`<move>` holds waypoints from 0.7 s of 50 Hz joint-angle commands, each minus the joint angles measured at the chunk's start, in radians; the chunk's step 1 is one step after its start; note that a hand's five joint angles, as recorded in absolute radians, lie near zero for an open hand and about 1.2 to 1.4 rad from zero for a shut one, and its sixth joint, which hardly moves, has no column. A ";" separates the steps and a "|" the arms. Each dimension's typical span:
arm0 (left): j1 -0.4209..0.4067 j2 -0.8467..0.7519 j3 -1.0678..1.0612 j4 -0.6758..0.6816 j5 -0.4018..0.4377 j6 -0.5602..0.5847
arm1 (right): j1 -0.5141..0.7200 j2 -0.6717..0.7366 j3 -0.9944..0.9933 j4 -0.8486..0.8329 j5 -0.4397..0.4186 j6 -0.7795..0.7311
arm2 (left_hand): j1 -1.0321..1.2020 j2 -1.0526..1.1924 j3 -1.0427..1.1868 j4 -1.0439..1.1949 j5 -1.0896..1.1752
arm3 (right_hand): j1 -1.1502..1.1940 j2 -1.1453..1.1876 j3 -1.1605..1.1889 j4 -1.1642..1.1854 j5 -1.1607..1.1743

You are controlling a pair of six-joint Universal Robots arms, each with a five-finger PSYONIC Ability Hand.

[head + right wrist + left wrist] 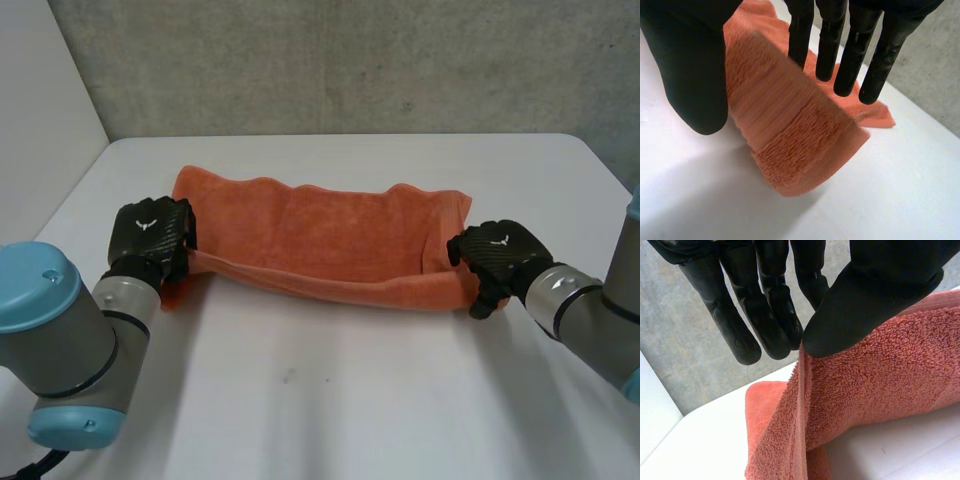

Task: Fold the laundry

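Note:
An orange towel [330, 240] lies across the middle of the white table [330, 400], its near edge lifted and stretched between my two hands. My left hand [150, 232] is at the towel's left end. Seen from the left wrist, the thumb [875, 300] presses the towel's edge [880, 385] against the fingers [775, 315]. My right hand [500, 255] is at the towel's right end. Seen from the right wrist, its thumb [690, 65] and straight fingers [855, 55] stand apart, and the towel's folded end [800, 145] is raised between them off the table.
A grey concrete wall [350, 60] rises behind the table's far edge, and a white panel [40, 90] stands at the left. Bare white tabletop lies in front of the towel, between my two arms.

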 commanded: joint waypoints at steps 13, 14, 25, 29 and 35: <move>-0.012 0.002 -0.008 0.000 0.000 -0.004 | -0.076 0.001 -0.061 0.131 -0.059 -0.012 | 0.190 0.178 0.179 0.179 0.182 | 0.106 0.035 0.043 0.041 0.039; -0.012 0.000 -0.008 0.000 0.000 -0.004 | -0.083 0.009 -0.057 0.131 -0.060 -0.012 | 0.190 0.178 0.179 0.179 0.182 | 0.100 0.029 0.038 0.035 0.033; -0.003 -0.009 0.001 -0.001 0.001 -0.001 | -0.098 0.021 0.011 0.129 -0.077 -0.017 | 0.190 0.178 0.179 0.179 0.182 | 0.108 0.038 0.046 0.044 0.042; 0.001 -0.014 0.006 -0.001 0.001 -0.001 | -0.098 0.018 0.035 0.123 -0.083 -0.017 | 0.190 0.178 0.179 0.179 0.182 | 0.126 0.055 0.064 0.061 0.059; 0.003 -0.020 0.010 -0.001 0.001 -0.001 | -0.095 0.021 0.072 0.117 -0.093 -0.018 | 0.190 0.178 0.179 0.179 0.182 | 0.167 0.096 0.105 0.102 0.100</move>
